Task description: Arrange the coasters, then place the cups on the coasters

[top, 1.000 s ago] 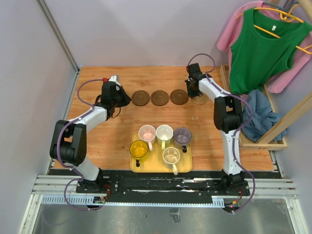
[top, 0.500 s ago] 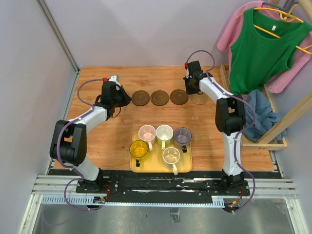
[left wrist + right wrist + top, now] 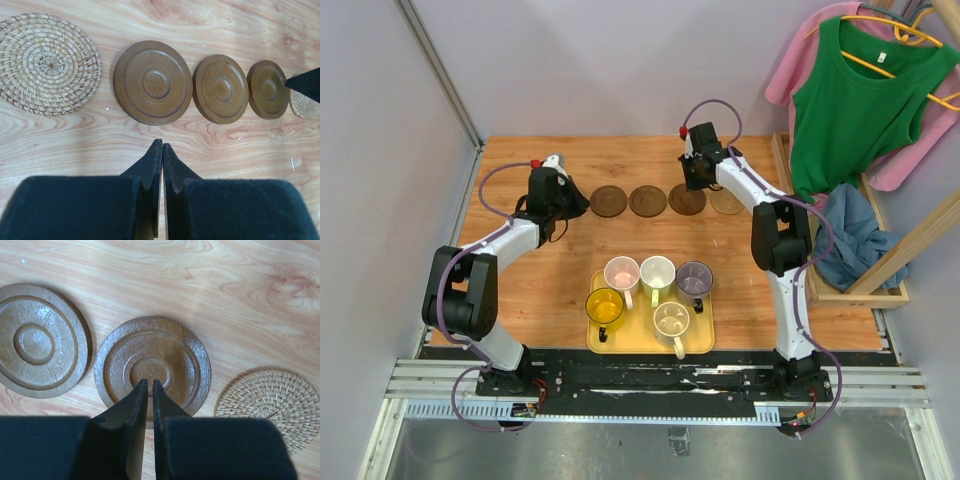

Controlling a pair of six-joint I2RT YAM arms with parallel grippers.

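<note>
1. Change from one second ago: I see that the right gripper (image 3: 692, 181) has moved left along the row. It was over the pale woven rattan coaster (image 3: 726, 202) at the right end, and that disc now lies uncovered. The left gripper (image 3: 576, 205) has not moved.
2. Right gripper: the fingers are closed to a thin slit and hold nothing. In the wrist view the tips sit over the centre recess of the third dark brown wooden coaster (image 3: 167, 347). I cannot tell whether they touch it.
3. Left gripper: the fingers are pressed almost together and hold nothing. They point at the first dark brown wooden coaster (image 3: 152, 82).
4. Coasters: the three brown discs are smooth, with raised concentric rings and a dished centre. A second woven coaster (image 3: 47, 64), spiral-plaited, closes the left end of the row. All five lie flat in one line on the wooden table (image 3: 535, 290), near each other but apart.
5. Container: the yellow rectangular tray (image 3: 635, 338) holds all five handled cups upright:
   - translucent yellow cup (image 3: 605, 308)
   - pale pink cup (image 3: 621, 272)
   - pale green-white cup (image 3: 657, 272)
   - grey-purple cup (image 3: 694, 277)
   - cream cup (image 3: 672, 320)
</note>
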